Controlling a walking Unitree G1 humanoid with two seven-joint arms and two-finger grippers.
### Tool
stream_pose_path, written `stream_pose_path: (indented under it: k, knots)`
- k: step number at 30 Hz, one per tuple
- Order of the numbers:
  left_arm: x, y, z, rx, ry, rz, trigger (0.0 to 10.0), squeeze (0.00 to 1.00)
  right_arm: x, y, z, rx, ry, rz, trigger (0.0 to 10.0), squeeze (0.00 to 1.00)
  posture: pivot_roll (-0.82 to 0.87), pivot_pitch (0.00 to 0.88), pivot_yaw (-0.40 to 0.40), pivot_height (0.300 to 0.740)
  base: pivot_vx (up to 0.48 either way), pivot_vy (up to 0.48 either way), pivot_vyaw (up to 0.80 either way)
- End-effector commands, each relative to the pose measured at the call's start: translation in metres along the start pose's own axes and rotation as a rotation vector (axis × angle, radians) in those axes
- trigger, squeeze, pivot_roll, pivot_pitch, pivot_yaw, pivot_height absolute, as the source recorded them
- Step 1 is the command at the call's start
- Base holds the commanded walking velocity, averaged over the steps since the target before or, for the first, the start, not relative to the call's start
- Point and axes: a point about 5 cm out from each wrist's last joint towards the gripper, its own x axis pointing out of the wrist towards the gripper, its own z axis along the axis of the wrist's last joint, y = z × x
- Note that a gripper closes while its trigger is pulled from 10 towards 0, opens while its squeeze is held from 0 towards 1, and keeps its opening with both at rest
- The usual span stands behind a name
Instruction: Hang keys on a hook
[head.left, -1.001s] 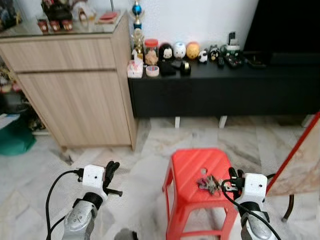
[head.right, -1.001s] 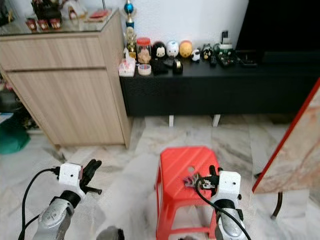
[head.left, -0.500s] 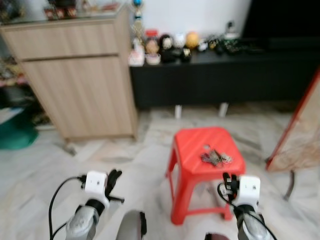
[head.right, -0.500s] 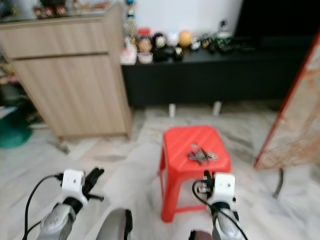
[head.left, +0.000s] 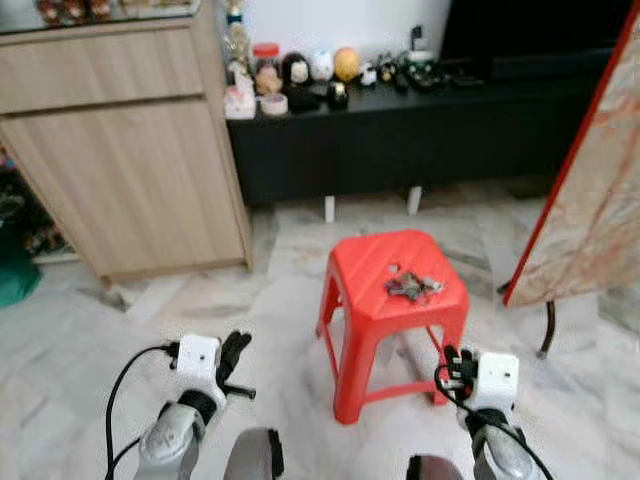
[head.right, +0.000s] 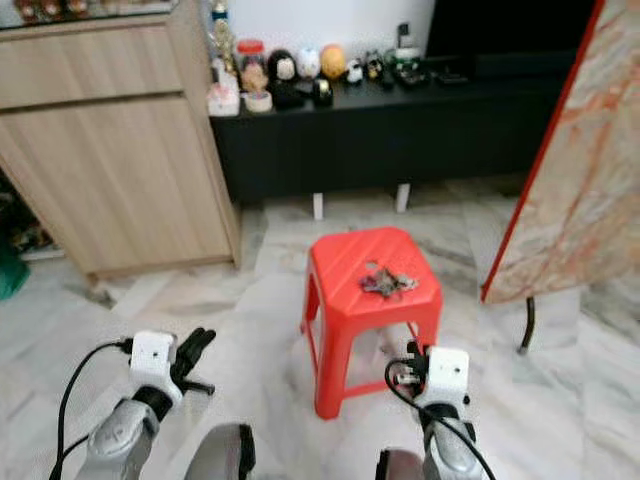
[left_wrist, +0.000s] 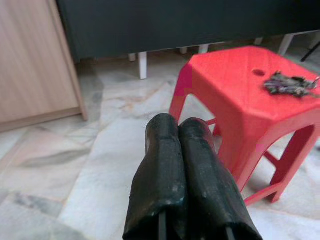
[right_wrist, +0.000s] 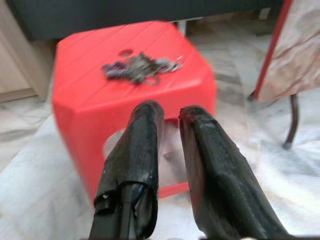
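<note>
Hovering short of keys (right_wrist: 141, 67) on red stool (right_wrist: 95, 100): right gripper (right_wrist: 171, 116) slightly parted, empty; left gripper (left_wrist: 178, 131) pressed closed.

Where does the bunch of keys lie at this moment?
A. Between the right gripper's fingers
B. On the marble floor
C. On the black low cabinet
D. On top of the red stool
D. The keys rest on the seat of the red stool, apart from the right gripper, which holds nothing.
</note>
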Motion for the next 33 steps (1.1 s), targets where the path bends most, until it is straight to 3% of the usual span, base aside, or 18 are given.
stream_pose_path:
  k: [1,23,33]
  knots:
    - [0.0024,-0.0005,0.0033,-0.004,-0.007,-0.012,10.0,0.0,0.0035,0.0021,0.0036,0.002,-0.015,0.004,10.0,0.0,-0.03,0.0,0.001,0.615,0.345,0.0,0.0]
    - [0.0047,-0.0011,0.0043,0.011,-0.003,-0.016,10.0,0.0,0.0079,0.0025,0.0027,0.007,-0.018,0.005,10.0,0.0,-0.02,0.0,0.003,0.615,0.382,0.0,0.09]
    - [0.0046,0.0004,0.0041,0.012,-0.002,-0.004,10.0,0.0,0.0117,-0.0015,0.0029,-0.023,-0.005,0.002,10.0,0.0,-0.02,0.0,0.001,0.615,0.0,0.0,0.0]
